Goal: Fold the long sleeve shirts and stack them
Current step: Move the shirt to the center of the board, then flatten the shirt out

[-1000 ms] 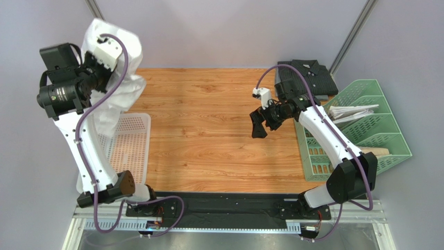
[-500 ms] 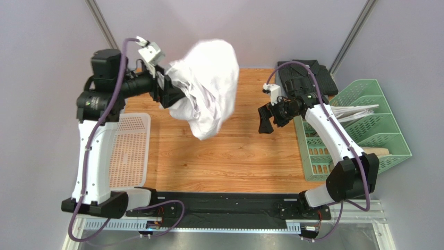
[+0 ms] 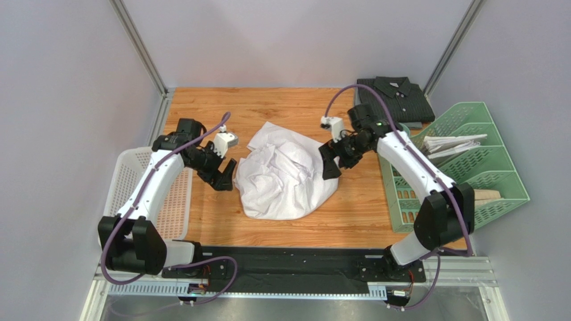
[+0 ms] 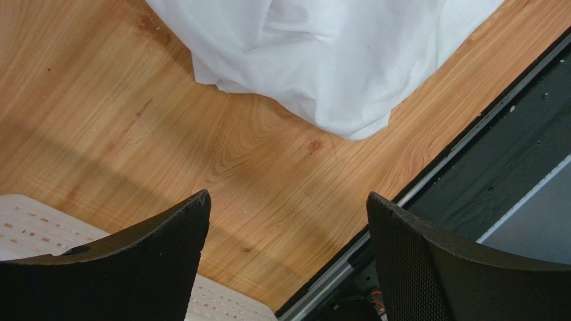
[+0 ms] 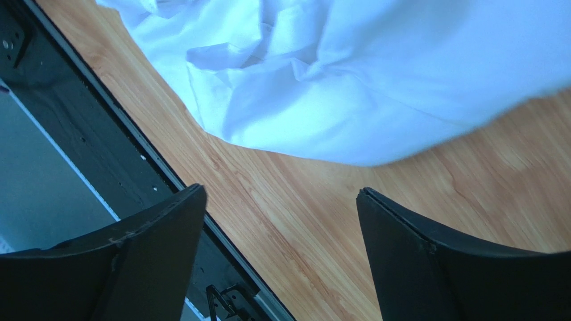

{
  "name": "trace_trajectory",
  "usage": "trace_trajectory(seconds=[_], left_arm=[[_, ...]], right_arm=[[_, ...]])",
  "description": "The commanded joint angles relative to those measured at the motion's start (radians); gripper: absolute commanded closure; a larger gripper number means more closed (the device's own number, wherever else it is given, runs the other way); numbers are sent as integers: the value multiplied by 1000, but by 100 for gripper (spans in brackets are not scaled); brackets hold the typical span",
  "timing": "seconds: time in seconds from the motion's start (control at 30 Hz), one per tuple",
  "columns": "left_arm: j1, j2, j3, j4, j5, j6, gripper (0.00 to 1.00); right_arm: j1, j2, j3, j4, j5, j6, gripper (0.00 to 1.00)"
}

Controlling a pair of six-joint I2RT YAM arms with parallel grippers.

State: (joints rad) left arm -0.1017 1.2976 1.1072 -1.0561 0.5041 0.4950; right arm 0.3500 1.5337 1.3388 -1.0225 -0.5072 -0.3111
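Worktop [image 3: 221, 110]: wood grain, grey walls around.
White shirt [image 3: 285, 175]: crumpled heap mid-worktop, not yet spread or folded.
Dark shirt [image 3: 394, 97]: folded, far right corner; looks finished.
Left pincer [image 3: 223, 177]: spread, empty, just left of the heap.
Right pincer [image 3: 328, 162]: spread, empty, by the heap's right edge.
Remaining: flatten and fold the white shirt, then stack both.
Writing: none readable.

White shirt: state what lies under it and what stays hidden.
The white shirt lies crumpled on the wooden table. Only tabletop shows around its edges; anything beneath its middle is covered.
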Motion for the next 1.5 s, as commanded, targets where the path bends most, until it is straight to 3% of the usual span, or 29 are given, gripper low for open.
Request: trace_trajectory(seconds=[0.0,0.27,0.3,0.37,0.4,0.47,0.5,0.53,0.6,0.67,0.7,0.73,0.8,0.83,1.23,1.33,1.43,1.47], left_arm=[[-3,15,6,67,-1,21,11],[0,121,-4,182,63,-122,10],[0,137,-4,198,59,-156,10],[0,190,12,232,56,-180,10],[-1,212,20,243,63,-208,10],[-1,282,49,275,103,-233,11],[-3,310,62,287,117,-245,11],[-3,365,74,310,143,-278,13],[-4,425,120,327,157,-305,16],[-4,503,167,349,177,-337,30],[-6,523,186,349,195,-340,40],[-3,537,201,347,239,-337,63],[6,501,238,343,290,-335,84],[10,480,250,334,325,-342,99],[0,54,590,71,488,-190,100],[-55,-7,652,59,525,-191,100],[-197,-53,597,54,495,-179,100],[-298,-73,571,41,482,-161,100]], right_arm=[[157,83,60,36,44,-26,19],[330,248,-1,180,225,-40,22],[328,269,-1,199,243,-37,35],[325,299,-3,205,289,-33,50],[316,298,-6,209,295,-31,65],[288,275,-6,208,295,-20,79],[279,264,0,197,289,-20,92],[270,247,5,193,280,-20,100],[250,202,19,187,283,-17,100],[233,180,31,185,279,-19,100],[215,162,39,179,273,-20,100],[204,157,55,174,266,-22,100],[173,149,77,161,271,-31,100],[161,148,106,159,275,-33,100],[-38,171,468,62,162,-13,100],[-68,151,453,75,141,-6,100],[-91,132,406,79,101,-10,100],[-98,126,392,84,90,-3,100]])
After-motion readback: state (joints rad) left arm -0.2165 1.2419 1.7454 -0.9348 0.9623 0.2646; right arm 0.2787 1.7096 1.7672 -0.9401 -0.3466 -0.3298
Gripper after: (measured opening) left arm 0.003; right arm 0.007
